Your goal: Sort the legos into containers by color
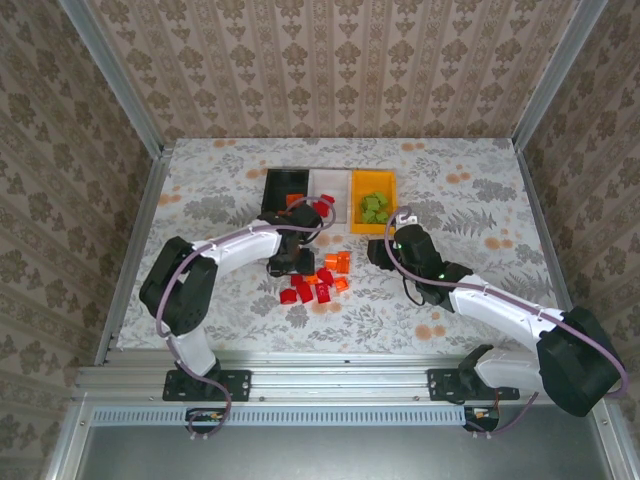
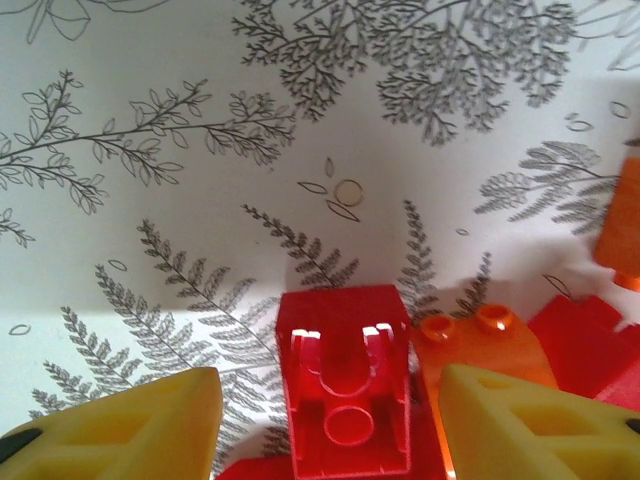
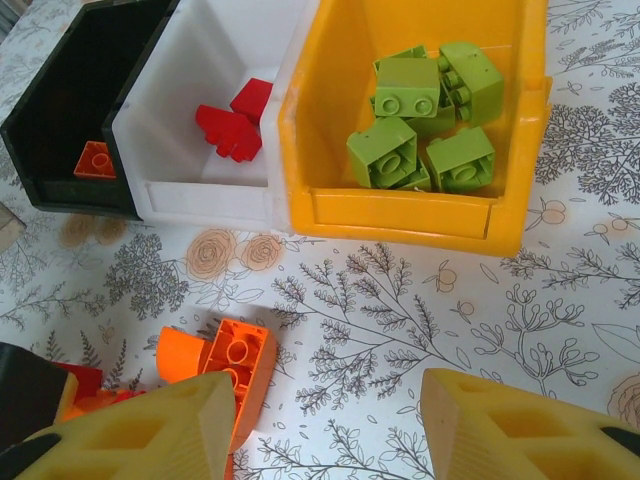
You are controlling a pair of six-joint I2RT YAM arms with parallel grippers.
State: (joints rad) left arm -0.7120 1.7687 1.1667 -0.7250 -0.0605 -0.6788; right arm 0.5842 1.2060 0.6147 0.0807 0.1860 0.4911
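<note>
A: What's cut off?
B: The red plastic brick [image 2: 345, 390] between my left fingers [image 2: 120, 430] runs off the frame bottom. The orange studded brick [image 2: 480, 345] beside it is half behind one finger. Fingers apart, not touching the red one.
A: Bins?
B: The black plastic bin [image 3: 60, 100] holds one orange brick [image 3: 95, 158]; the rest is too dark to read. The white bin [image 3: 190, 195] has red bricks [image 3: 235, 125], the orange-yellow bin [image 3: 400, 215] light green bricks [image 3: 420, 120]. My right fingers [image 3: 150, 430] are apart and empty over the table [image 3: 400, 330].

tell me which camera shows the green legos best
Right wrist view: the green legos sit close and sharp in the orange-yellow bin. The top external view gives a small green patch. The left wrist view faces a red brick.
</note>
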